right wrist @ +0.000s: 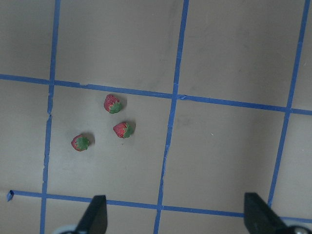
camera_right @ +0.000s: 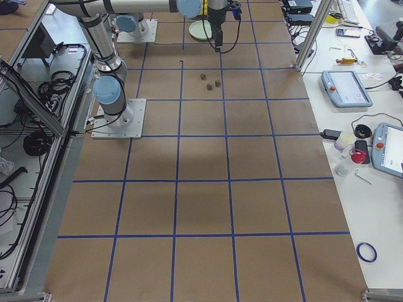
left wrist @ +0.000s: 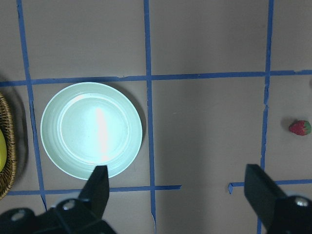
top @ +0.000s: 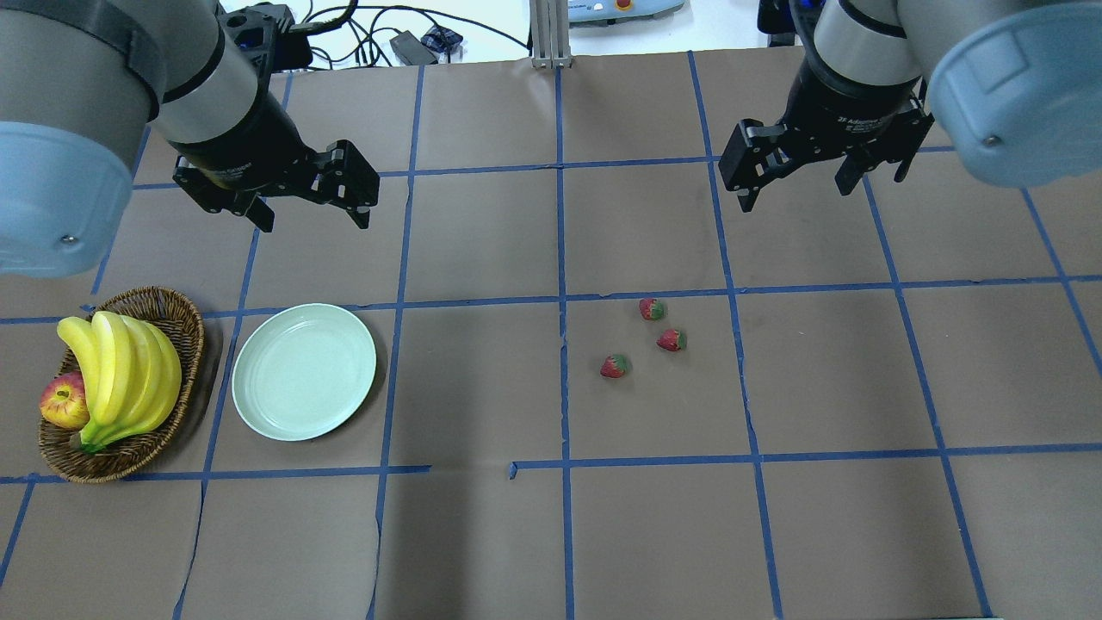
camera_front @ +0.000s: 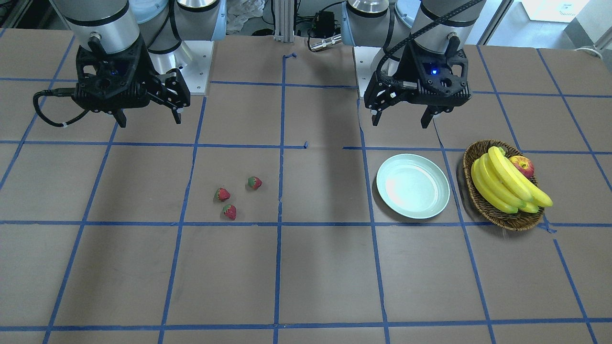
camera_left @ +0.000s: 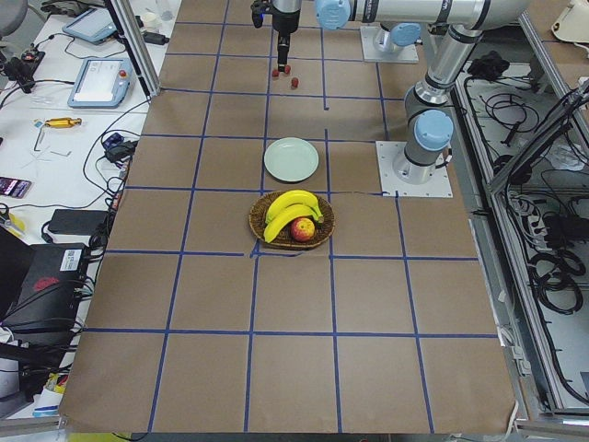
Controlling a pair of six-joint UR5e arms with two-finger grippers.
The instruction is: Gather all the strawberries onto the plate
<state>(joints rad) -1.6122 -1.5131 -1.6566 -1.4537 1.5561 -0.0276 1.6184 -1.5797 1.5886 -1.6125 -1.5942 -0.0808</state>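
Front-facing view: right end effector (camera_front: 148, 118) and left end effector (camera_front: 400, 120) hang near the counter's robot-side edge, fingers spread wide, both empty; overhead view: three strawberries (top: 671, 340) clustered mid-counter toward its right end, well apart from the plate (top: 304, 372), empty, toward the left end beside a basket (top: 194, 331); right wrist view: berries lie ahead of the right end effector and slightly inward, caps pointing variously; right arm judged nearer; left wrist view: plate just ahead of that end effector
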